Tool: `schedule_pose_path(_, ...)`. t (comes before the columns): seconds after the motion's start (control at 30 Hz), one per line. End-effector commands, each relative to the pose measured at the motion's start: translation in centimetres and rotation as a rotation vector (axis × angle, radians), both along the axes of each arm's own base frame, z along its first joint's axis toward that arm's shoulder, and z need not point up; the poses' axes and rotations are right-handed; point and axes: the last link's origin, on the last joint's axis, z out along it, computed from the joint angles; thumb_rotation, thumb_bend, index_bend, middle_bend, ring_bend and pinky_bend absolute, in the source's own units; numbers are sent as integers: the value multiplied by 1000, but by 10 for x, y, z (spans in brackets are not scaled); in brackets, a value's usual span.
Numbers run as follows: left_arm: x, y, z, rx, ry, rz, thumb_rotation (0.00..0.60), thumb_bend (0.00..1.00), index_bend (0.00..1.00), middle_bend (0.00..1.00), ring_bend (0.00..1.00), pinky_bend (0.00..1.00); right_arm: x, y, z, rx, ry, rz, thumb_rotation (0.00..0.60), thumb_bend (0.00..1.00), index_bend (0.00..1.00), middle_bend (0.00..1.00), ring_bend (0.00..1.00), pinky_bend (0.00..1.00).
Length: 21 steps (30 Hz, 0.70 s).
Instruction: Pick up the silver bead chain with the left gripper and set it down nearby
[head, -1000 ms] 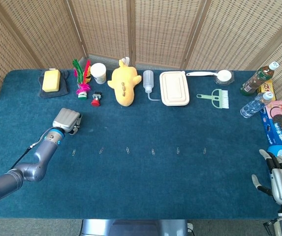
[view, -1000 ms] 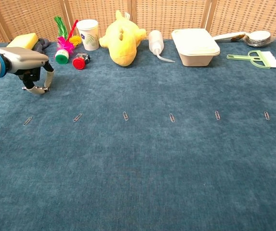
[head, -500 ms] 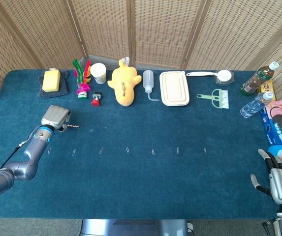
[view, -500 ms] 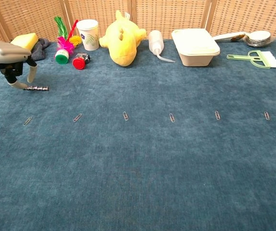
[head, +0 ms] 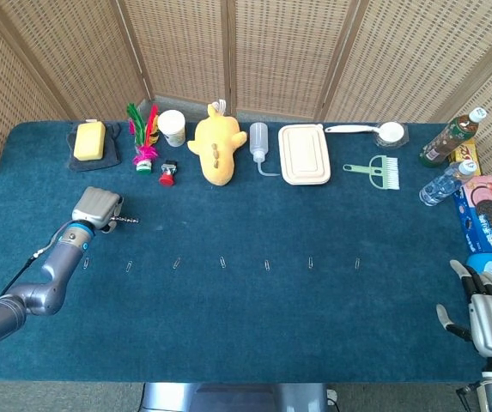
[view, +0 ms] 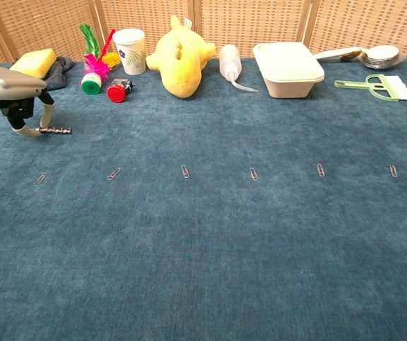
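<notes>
left hand barely shifted | silver bead chain at fingertips

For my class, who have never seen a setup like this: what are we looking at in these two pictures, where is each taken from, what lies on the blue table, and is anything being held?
This is a two-armed robot with humanlike hands, steered by a person. One picture looks down from its head, the other looks forward from its chest. The left hand holds one end of a short silver bead chain, which sticks out sideways low over the blue table. The right hand rests open at the table's near corner, holding nothing. Along the far edge lie a yellow sponge, a paper cup, a yellow plush toy, a squeeze bottle and a lidded container. A row of paper clips crosses the middle.
</notes>
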Motion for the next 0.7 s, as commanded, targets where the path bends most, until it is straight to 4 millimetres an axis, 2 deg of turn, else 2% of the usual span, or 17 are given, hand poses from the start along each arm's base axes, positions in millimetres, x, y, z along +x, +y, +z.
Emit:
schedule_pose_path(0.03,1,1,-2,-1,0,-3,591,576,501,954,982,933,0,0,0,-1,-2,-2,514,376,125,203,236,181)
schedule_pose_path(0.53,0,2,-5,-15,31,-1,591,580,526,954,985,933,0,3,3,-12,-1,-4,513,376,121,203,237,181)
schedule_pose_path(0.7,-2,2,-3,-11,35,5,591,639,555,954,986,933,1,3,2,-13,-2,0,513,376,120,203,237,181)
